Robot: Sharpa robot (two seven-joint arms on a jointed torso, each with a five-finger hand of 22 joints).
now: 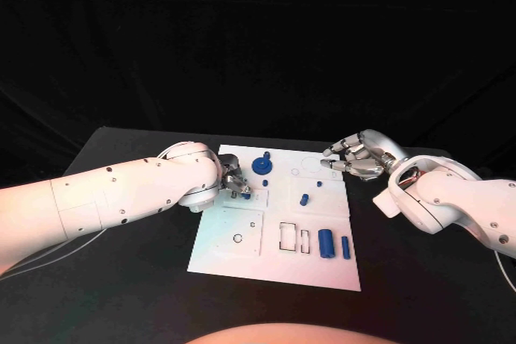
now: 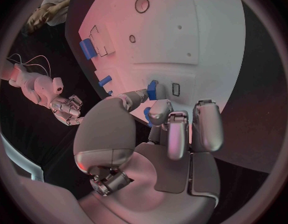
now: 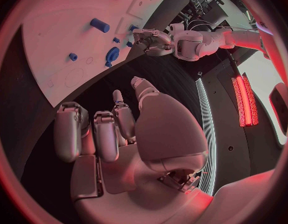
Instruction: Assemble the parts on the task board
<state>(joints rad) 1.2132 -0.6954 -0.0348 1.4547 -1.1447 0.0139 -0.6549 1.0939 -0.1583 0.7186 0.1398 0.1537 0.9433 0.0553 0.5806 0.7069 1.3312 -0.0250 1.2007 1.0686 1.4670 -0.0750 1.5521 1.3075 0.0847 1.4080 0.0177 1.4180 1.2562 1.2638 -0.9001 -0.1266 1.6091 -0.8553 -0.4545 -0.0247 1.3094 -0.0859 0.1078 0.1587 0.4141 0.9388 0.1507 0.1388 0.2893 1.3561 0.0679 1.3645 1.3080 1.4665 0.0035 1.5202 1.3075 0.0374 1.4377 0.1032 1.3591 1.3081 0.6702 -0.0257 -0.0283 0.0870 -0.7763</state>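
Head view shows the white task board (image 1: 231, 243) at the centre of the black table (image 1: 118, 292), with both hands at its far end. The left hand (image 1: 235, 186) sits at about ten o'clock from the board's centre, over the near-left part of its far half, fingers curled down onto a small blue part (image 1: 246, 195). In the left wrist view that blue part (image 2: 151, 89) is pinched between the thumb and a fingertip (image 2: 157, 112), right beside a small rectangular slot (image 2: 175, 89) in the board. My judgement: the step in hand is seating this piece, and the next move calls for squaring it to the slot and pressing straight down without tilting it.

The right hand (image 1: 360, 156) hovers at about one o'clock, off the board's far-right corner, fingers loosely curled and holding nothing; the right wrist view shows its palm (image 3: 150, 139) empty.

Other parts wait on the board: a round blue knob (image 1: 262, 164) at twelve o'clock, a small peg (image 1: 304, 200) near the centre, and two blue cylinders (image 1: 326, 243) at five o'clock beside outlined recesses.
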